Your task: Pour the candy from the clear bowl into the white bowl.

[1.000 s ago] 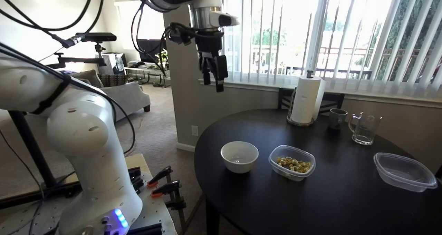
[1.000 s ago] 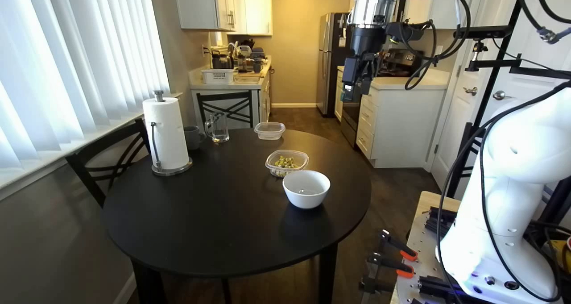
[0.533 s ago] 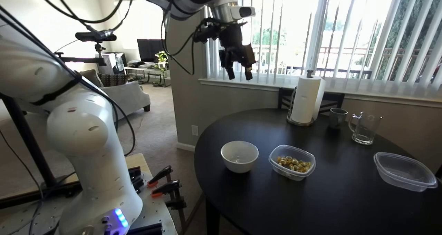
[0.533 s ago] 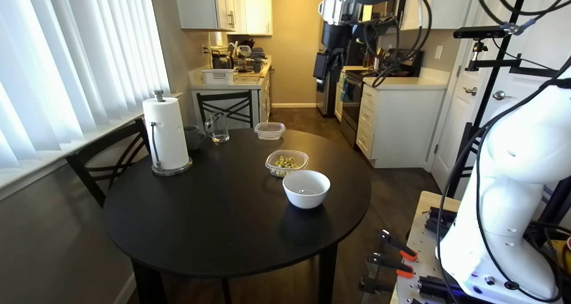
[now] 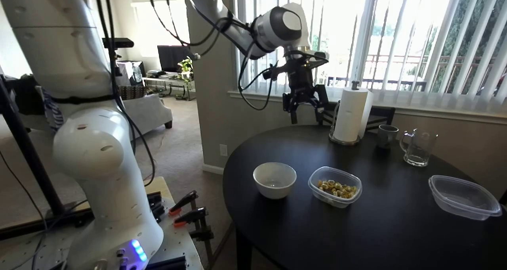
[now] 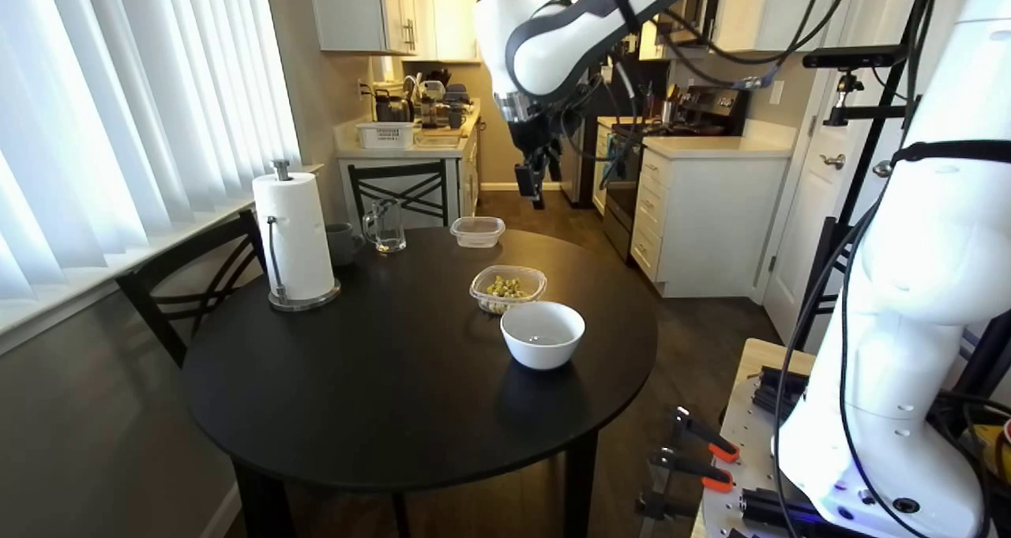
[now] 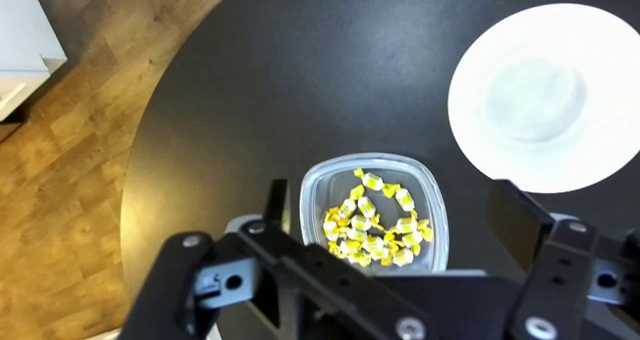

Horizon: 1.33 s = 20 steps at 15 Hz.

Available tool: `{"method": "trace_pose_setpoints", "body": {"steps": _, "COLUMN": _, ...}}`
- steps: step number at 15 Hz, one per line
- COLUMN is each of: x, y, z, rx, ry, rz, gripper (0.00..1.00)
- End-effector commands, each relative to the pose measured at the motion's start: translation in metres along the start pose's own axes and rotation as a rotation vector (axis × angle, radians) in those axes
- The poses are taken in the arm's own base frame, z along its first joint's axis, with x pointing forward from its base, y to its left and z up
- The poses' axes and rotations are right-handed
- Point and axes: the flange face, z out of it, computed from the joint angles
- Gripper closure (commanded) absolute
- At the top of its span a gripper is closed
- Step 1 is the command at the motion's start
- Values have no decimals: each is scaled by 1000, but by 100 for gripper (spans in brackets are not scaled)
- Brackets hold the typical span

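Observation:
The candy (image 5: 336, 188) is a heap of small yellow and white wrapped pieces, also seen in the wrist view (image 7: 370, 240). It lies in the clear bowl (image 5: 334, 202), a see-through tub with rounded corners on the table. The white bowl (image 5: 274, 191) stands beside it, upright, with no candy visible inside; it also shows in the wrist view (image 7: 537, 168). My gripper (image 5: 306, 113) hangs above the table, apart from both bowls. In the wrist view its fingers (image 7: 389, 192) are spread wide with nothing held. The clear bowl's near edge is hidden behind the gripper there.
On the dark round table (image 5: 317, 238) stand a paper towel roll (image 5: 348, 115), a grey cup (image 5: 386, 137), a clear glass mug (image 5: 418, 149) and a larger clear container (image 5: 461, 207). Chairs and a window with blinds lie behind. Clamps (image 5: 192, 214) hold the robot's base.
My arm has swung out over the table. The gripper has come lower, shifting right in an exterior view and left in an exterior view. The bowls and candy have not moved.

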Motion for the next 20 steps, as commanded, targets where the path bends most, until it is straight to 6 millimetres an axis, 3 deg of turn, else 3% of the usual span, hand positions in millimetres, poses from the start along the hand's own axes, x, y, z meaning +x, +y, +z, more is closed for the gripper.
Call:
{"method": "trace_pose_setpoints", "body": {"steps": 1, "x": 12, "y": 2, "z": 15, "rx": -6, "ry": -52, "rz": -5, "gripper": 0}}
{"method": "trace_pose_setpoints", "body": {"steps": 4, "x": 41, "y": 6, "z": 40, "rx": -8, "ry": -121, "rz": -3, "gripper": 0}}
{"method": "trace_pose_setpoints", "body": {"steps": 10, "x": 50, "y": 6, "z": 39, "rx": -22, "ry": -114, "rz": -21, "gripper": 0}}
{"method": "trace_pose_setpoints", "body": {"steps": 13, "x": 84, "y": 1, "z": 93, "rx": 59, "ry": -160, "rz": -166, "gripper": 0}}
{"method": "trace_pose_setpoints", "body": {"steps": 16, "x": 106, "y": -6, "z": 139, "rx": 117, "ry": -172, "rz": -302, "gripper": 0}}
{"method": "trace_pose_setpoints", "body": {"steps": 20, "x": 123, "y": -15, "z": 182, "rx": 179, "ry": -192, "rz": -477, "gripper": 0}}
